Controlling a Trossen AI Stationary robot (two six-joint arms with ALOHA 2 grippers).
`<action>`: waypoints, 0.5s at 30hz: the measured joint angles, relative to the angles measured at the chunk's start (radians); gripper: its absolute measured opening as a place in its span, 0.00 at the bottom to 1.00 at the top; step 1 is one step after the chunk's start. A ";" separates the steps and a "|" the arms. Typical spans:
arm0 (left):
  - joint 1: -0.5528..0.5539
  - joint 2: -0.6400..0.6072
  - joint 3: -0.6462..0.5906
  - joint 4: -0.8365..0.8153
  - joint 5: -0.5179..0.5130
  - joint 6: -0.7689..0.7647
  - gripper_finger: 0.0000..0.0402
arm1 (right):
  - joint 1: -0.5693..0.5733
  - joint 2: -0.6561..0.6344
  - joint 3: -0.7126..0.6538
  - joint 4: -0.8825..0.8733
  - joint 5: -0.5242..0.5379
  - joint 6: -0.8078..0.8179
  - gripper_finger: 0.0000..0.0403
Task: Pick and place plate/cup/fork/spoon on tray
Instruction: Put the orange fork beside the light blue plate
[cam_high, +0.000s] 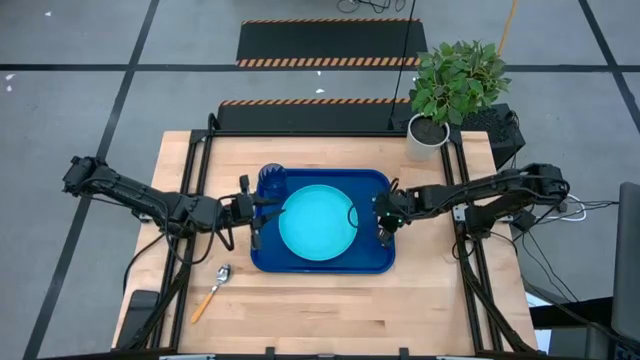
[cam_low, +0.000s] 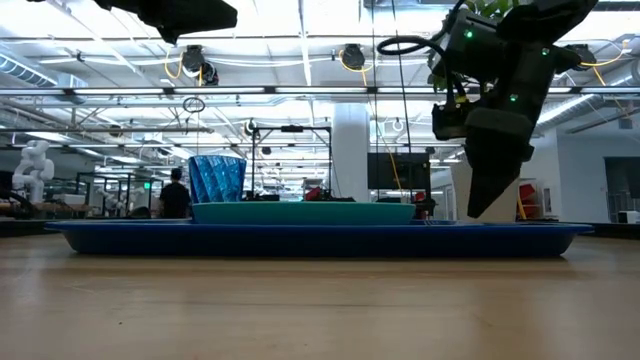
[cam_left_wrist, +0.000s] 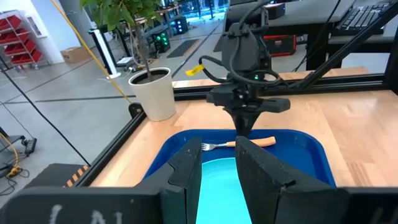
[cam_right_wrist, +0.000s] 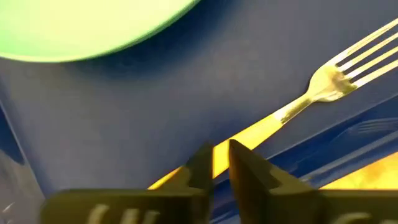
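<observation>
Two arms reach in over the table (cam_high: 330, 310) in the high view, one from each side. Tray (cam_high: 268, 262) lies mid-table, the plate (cam_high: 316, 222) inside it, the cup (cam_high: 271, 182) upright in the tray's far left corner. Spoon (cam_high: 212, 291) lies on bare wood near the tray's near left corner, outside it. Left claw (cam_high: 256, 222) hangs at the tray's left rim. Right claw (cam_high: 384, 222) sits over the tray's right end, just right of the plate. Potted plant (cam_high: 448, 90) stands at the far right of the table.

Low view: tray (cam_low: 320, 238) seen edge-on, plate (cam_low: 300, 212) rim above it, cup (cam_low: 217, 179) at left. Right claw (cam_low: 485, 205) points down, its tip low over the tray's right end; contact with the tray floor cannot be judged. A person (cam_low: 176, 194) stands far off in the room.

Left wrist view: left claw (cam_left_wrist: 219, 163) has its jaws parted with nothing between them, plate (cam_left_wrist: 219, 190) below. Beyond it, the fork (cam_left_wrist: 237, 144) lies flat in the tray (cam_left_wrist: 298, 149) under the right claw (cam_left_wrist: 246, 127). Plant pot (cam_left_wrist: 153, 93) stands beyond the tray.

Right wrist view: right claw (cam_right_wrist: 216, 160) has its fingers drawn nearly together around the fork's orange handle, with a narrow strip of handle showing between them. Fork (cam_right_wrist: 298, 102) rests on the tray (cam_right_wrist: 124, 112) floor, tines pointing away from the claw. Plate (cam_right_wrist: 87, 25) edge lies just beside it.
</observation>
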 joint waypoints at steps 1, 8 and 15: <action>0.000 0.000 0.000 0.000 0.000 0.000 0.25 | 0.006 0.008 0.000 0.005 0.000 0.007 0.03; 0.000 0.000 0.000 0.000 0.000 0.000 0.25 | 0.050 0.057 0.000 0.016 -0.021 0.019 0.00; 0.000 0.000 0.000 0.000 0.000 -0.001 0.25 | 0.089 0.073 0.002 0.063 -0.052 0.076 0.00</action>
